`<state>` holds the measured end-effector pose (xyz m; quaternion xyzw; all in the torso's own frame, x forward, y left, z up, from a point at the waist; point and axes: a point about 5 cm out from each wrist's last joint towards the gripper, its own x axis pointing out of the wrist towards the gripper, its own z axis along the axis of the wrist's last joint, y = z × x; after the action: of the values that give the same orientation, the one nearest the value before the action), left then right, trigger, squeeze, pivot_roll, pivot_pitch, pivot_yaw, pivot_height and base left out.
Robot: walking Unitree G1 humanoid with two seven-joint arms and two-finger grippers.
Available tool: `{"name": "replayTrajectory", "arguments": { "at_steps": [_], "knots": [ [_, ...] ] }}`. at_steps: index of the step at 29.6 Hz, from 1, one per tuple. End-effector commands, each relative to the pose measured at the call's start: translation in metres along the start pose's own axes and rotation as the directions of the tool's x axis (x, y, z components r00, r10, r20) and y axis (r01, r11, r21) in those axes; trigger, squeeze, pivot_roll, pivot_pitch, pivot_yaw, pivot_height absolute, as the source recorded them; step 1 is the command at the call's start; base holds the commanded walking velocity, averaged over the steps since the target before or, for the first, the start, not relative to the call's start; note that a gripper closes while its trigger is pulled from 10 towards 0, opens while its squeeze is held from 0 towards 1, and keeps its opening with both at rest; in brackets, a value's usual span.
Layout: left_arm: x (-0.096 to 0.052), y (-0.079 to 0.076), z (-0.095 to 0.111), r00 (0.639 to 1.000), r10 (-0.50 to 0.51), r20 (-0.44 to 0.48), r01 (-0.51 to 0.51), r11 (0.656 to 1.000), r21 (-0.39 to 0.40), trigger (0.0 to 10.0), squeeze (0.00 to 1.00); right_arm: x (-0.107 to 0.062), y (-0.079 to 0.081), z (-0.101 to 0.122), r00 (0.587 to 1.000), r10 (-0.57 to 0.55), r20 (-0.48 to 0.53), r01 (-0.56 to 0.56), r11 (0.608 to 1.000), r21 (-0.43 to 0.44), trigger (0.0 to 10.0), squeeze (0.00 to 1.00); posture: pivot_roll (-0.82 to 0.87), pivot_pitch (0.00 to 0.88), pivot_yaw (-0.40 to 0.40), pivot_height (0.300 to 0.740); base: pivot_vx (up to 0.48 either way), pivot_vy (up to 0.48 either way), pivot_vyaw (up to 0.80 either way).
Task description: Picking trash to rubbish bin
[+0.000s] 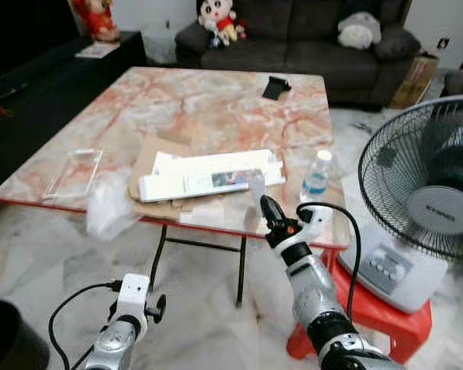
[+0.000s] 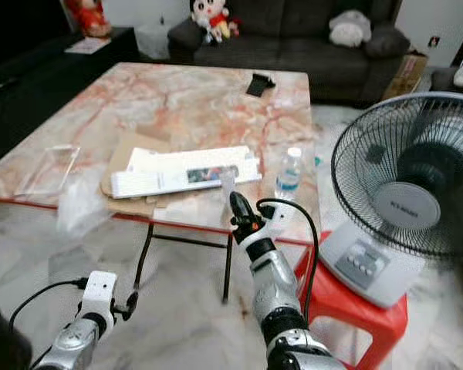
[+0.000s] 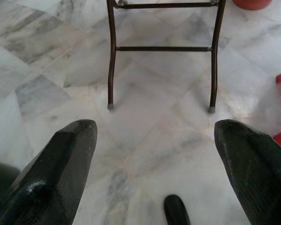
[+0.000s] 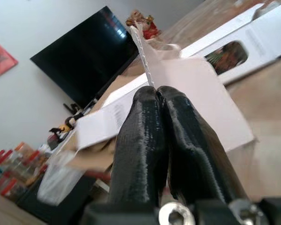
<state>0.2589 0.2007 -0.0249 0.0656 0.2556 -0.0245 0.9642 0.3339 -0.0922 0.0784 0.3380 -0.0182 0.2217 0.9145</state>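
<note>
My right gripper (image 1: 267, 205) is at the marble table's (image 1: 216, 108) front edge, shut on a thin pale scrap of cardboard (image 1: 256, 183) that sticks up from its tips; the scrap (image 4: 143, 44) rises above the closed fingers (image 4: 145, 136). Behind it a flat white carton (image 1: 208, 174) lies on brown cardboard (image 1: 150, 154). A clear plastic bag (image 1: 106, 205) droops over the front edge. My left gripper (image 3: 154, 126) hangs low over the floor, open and holding nothing. A black bin (image 1: 8, 339) stands at the lower left.
A water bottle (image 1: 316, 176) stands at the table's right front corner and a clear tray (image 1: 73, 171) lies at its left. A big fan (image 1: 428, 193) on a red stool (image 1: 370, 308) is close on my right. The table's metal legs (image 3: 111, 56) stand on marble floor.
</note>
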Motion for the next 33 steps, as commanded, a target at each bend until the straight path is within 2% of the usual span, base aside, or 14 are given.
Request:
{"name": "replayTrajectory", "arguments": {
  "at_steps": [1, 16, 21, 24, 27, 28, 31, 33],
  "knots": [
    [0.000, 0.001, 0.001, 1.000, -0.001, 0.006, 0.001, 1.000, 0.010, 10.0, 0.00, 0.001, 0.002, -0.001, 1.000, 0.000, 0.001, 0.000, 1.000, -0.003, 10.0, 0.00, -0.01, 0.000, 0.037, 0.740, -0.349, 0.000, 0.00],
    [0.000, 0.001, 0.001, 1.000, -0.002, 0.005, 0.002, 1.000, 0.012, 10.0, 0.00, -0.001, 0.001, -0.004, 1.000, -0.004, -0.021, 0.004, 1.000, -0.017, 10.0, 0.00, -0.01, 0.000, 0.032, 0.740, -0.340, 0.000, 0.00],
    [0.000, 0.001, 0.000, 1.000, 0.000, 0.003, 0.000, 1.000, 0.011, 10.0, 0.00, -0.007, -0.006, -0.008, 0.997, -0.045, -0.055, 0.043, 0.999, -0.031, 10.0, 0.00, -0.01, 0.000, 0.028, 0.740, -0.315, 0.000, 0.00],
    [-0.001, 0.003, -0.002, 1.000, 0.015, -0.016, -0.014, 1.000, 0.024, 10.0, 0.00, -0.017, -0.017, -0.016, 0.985, -0.128, -0.113, 0.121, 0.990, -0.068, 10.0, 0.00, -0.01, 0.000, 0.027, 0.740, 0.000, 0.000, 0.00],
    [-0.001, 0.003, -0.003, 1.000, 0.020, -0.018, -0.019, 1.000, 0.023, 10.0, 0.00, -0.028, -0.029, -0.021, 0.964, -0.213, -0.160, 0.198, 0.974, -0.105, 10.0, 0.00, -0.01, 0.000, 0.024, 0.740, 0.000, 0.000, 0.00],
    [-0.002, 0.003, -0.005, 0.999, 0.022, -0.026, -0.022, 1.000, 0.019, 10.0, 0.00, -0.036, -0.037, -0.025, 0.941, -0.279, -0.192, 0.257, 0.957, -0.133, 10.0, 0.00, -0.01, 0.000, 0.023, 0.740, 0.000, 0.000, 0.00],
    [-0.003, 0.003, -0.011, 0.998, 0.021, -0.060, -0.020, 1.000, 0.023, 10.0, 0.00, -0.053, -0.051, -0.031, 0.899, -0.369, -0.236, 0.340, 0.928, -0.153, 10.0, 0.00, -0.01, 0.000, 0.019, 0.740, 0.000, 0.000, 0.00],
    [-0.005, 0.003, -0.016, 0.996, 0.028, -0.079, -0.027, 0.999, 0.017, 10.0, 0.00, -0.079, -0.068, -0.039, 0.825, -0.479, -0.301, 0.429, 0.877, -0.218, 10.0, 0.00, -0.01, 0.000, 0.019, 0.740, 0.000, 0.000, 0.00]
  ]
}}
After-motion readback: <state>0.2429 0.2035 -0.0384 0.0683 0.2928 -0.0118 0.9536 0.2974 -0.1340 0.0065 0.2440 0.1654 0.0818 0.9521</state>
